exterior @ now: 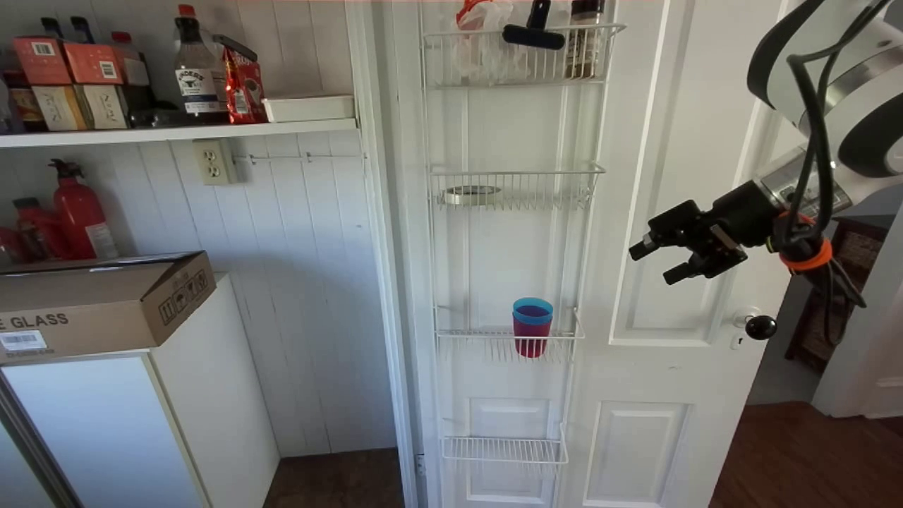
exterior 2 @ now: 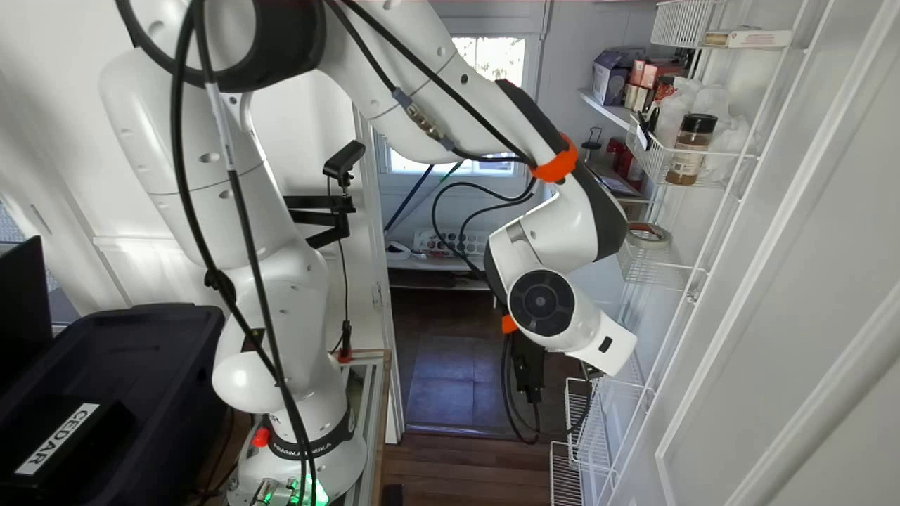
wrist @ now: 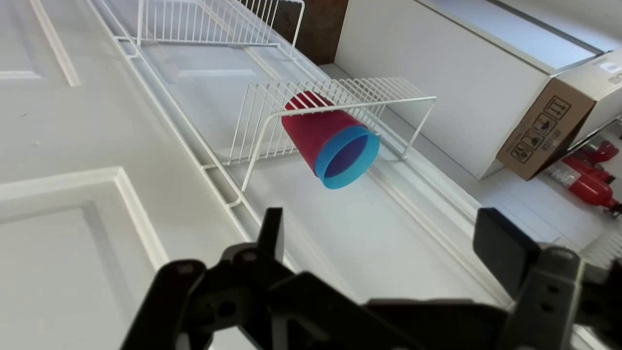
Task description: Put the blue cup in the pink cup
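Observation:
The blue cup point(exterior: 532, 320) sits nested inside the pink cup point(exterior: 531, 333), with only its rim and inside showing above the pink wall. The pair stands upright in a white wire basket on the door rack. In the wrist view the blue rim point(wrist: 360, 170) and the pink wall point(wrist: 316, 130) show ahead of the fingers, apart from them. My gripper point(exterior: 657, 262) is open and empty, above and to the right of the cups in that exterior view. Its spread fingers point(wrist: 379, 228) also show in the wrist view. The cups are not visible in an exterior view where the arm hides the fingers.
A roll of tape point(exterior: 473, 195) lies in the wire basket above the cups. A door knob point(exterior: 760, 327) sticks out below the gripper. A cardboard box point(exterior: 77, 314) stands on a white cabinet. A spice jar point(exterior 2: 691, 149) and plastic bags sit in an upper basket.

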You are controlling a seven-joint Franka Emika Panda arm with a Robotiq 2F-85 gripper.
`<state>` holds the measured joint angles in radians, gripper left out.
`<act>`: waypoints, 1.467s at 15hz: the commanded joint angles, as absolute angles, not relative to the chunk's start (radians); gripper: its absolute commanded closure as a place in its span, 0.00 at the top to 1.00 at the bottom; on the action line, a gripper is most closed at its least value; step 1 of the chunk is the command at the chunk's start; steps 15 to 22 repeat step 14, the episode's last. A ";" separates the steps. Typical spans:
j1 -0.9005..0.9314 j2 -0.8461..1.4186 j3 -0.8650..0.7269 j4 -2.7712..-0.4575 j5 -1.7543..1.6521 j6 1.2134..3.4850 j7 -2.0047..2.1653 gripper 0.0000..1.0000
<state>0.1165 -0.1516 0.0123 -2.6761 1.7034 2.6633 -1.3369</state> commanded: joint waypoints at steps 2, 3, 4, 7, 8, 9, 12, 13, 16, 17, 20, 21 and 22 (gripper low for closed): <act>0.083 -0.312 0.062 -2.766 1.618 2.684 -1.184 1.00; 0.078 -0.335 0.064 -2.778 1.599 2.674 -1.159 1.00; 0.075 -0.355 0.067 -2.790 1.576 2.670 -1.129 1.00; 0.089 -0.335 0.046 -2.751 1.503 2.668 -1.054 1.00; 0.086 -0.338 0.045 -2.749 1.468 2.659 -1.033 1.00; 0.095 -0.314 0.046 -2.745 1.536 2.678 -1.100 1.00; 0.095 -0.315 0.045 -2.742 1.506 2.676 -1.073 1.00; 0.095 -0.315 0.045 -2.742 1.506 2.676 -1.073 1.00; 0.095 -0.315 0.045 -2.742 1.506 2.676 -1.072 1.00; 0.095 -0.315 0.045 -2.742 1.506 2.676 -1.072 1.00; 0.095 -0.315 0.045 -2.742 1.506 2.676 -1.072 1.00; 0.095 -0.315 0.045 -2.742 1.506 2.676 -1.072 1.00; 0.095 -0.315 0.045 -2.742 1.506 2.676 -1.072 1.00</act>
